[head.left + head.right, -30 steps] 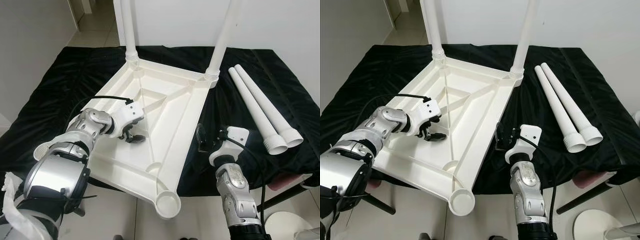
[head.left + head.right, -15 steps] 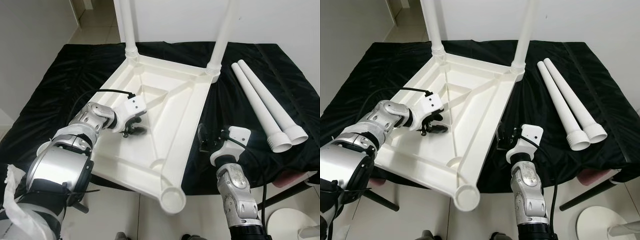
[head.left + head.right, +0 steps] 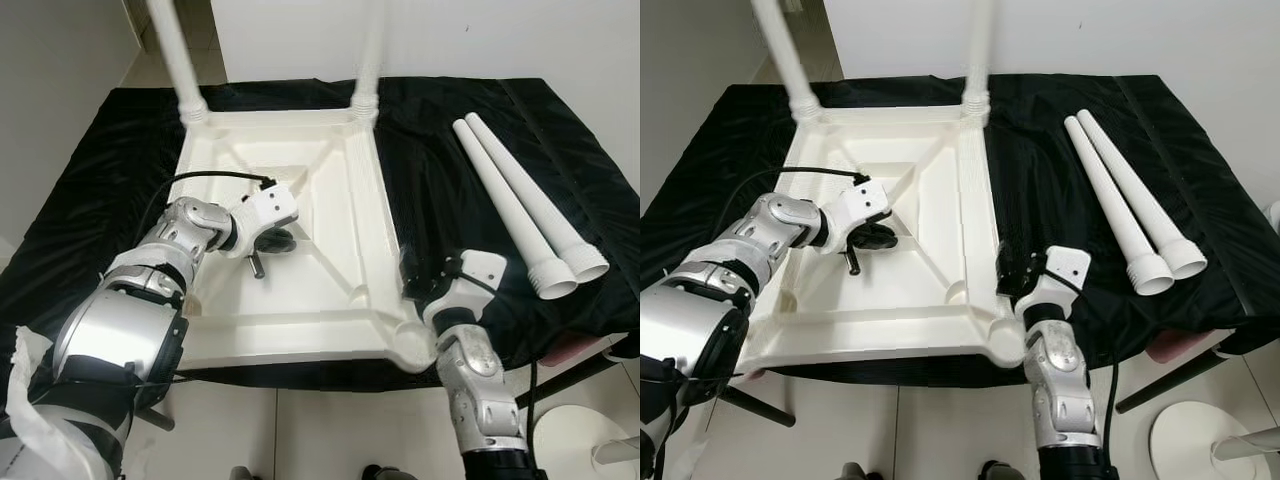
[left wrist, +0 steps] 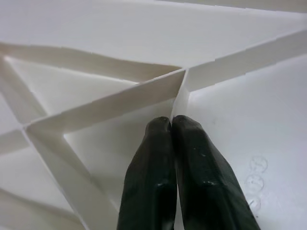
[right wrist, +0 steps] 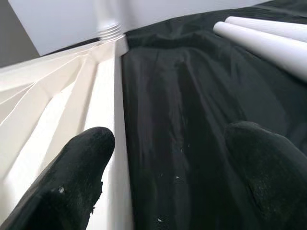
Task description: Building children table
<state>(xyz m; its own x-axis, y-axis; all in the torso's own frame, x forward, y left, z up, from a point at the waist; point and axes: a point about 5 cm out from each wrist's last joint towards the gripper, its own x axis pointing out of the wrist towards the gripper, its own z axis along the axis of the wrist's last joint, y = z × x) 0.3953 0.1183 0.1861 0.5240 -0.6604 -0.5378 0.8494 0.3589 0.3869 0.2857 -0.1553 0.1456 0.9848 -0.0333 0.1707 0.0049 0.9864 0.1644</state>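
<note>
White plastic children's tabletop lies upside down on a black cloth-covered work table, underside w/ raised ribs facing up, spread from the table's far-left area to its near edge; the near rim hangs slightly past that edge. Two white plastic legs already screwed in stand upright in the sockets at the tabletop's two far corners. The near-right corner socket is an open round cup w/ nothing in it; the near-left corner is hidden behind the left arm.

Two loose white plastic tube legs lie side by side, touching, on the cloth toward the table's right edge, threaded wide ends pointing to the near edge, well apart from the tabletop.

Left gripper is inside the hollow underside of the tabletop, left of centre. In the left wrist view its black fingers are closed on a thin white rib, tips against the spot where a diagonal rib meets another rib.

Right gripper sits at the tabletop's right rim near the near-right corner. In the right wrist view its fingers are spread wide: one over the white rim, the other over the black cloth, not clamped on anything.
</note>
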